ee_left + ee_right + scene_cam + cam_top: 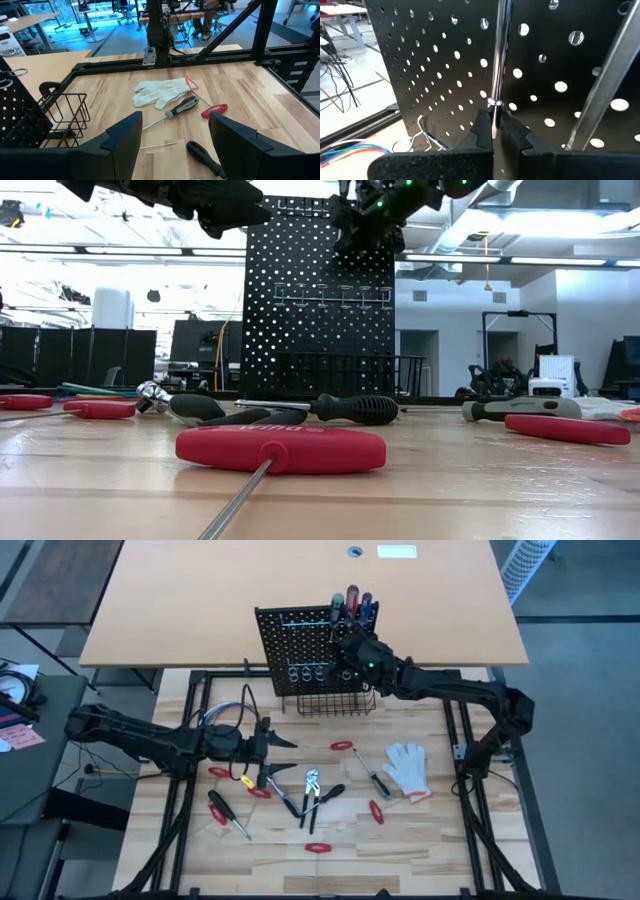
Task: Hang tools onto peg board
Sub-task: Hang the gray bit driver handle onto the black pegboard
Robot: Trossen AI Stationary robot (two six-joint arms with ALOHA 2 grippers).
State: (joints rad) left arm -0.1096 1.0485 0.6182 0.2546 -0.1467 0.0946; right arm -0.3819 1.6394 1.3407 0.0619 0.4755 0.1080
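The right gripper [493, 131] is at the top of the peg board [300, 645], its fingers pinched on the thin metal shaft [501, 55] of a screwdriver that stands upright against the board's perforated face. From above, that arm reaches in from the board's right side, and several screwdriver handles [352, 604], red, blue and black, stick up above the board's top edge just beside the gripper. A row of ring holders [308, 671] crosses the board lower down, and a wire basket [325, 703] sits at its base.

The left gripper [275, 755] hangs in front of the board, above the table [440, 840], its fingers [125, 137] spread wide with nothing between them.

The other tools lie on the table in front of the board. Pliers [311, 783] and a black-handled screwdriver [325, 804] lie close together near the left gripper. Another black-handled screwdriver [221, 810] lies farther from the board, on the left arm's side. Small red-handled tools [342, 746] are scattered around them, one [281, 449] nearest the low camera. A grey-handled screwdriver [181, 107] lies just beside a white glove [408, 768], in front of the board toward its right side. A bundle of cables [225, 715] lies near the board's left end.
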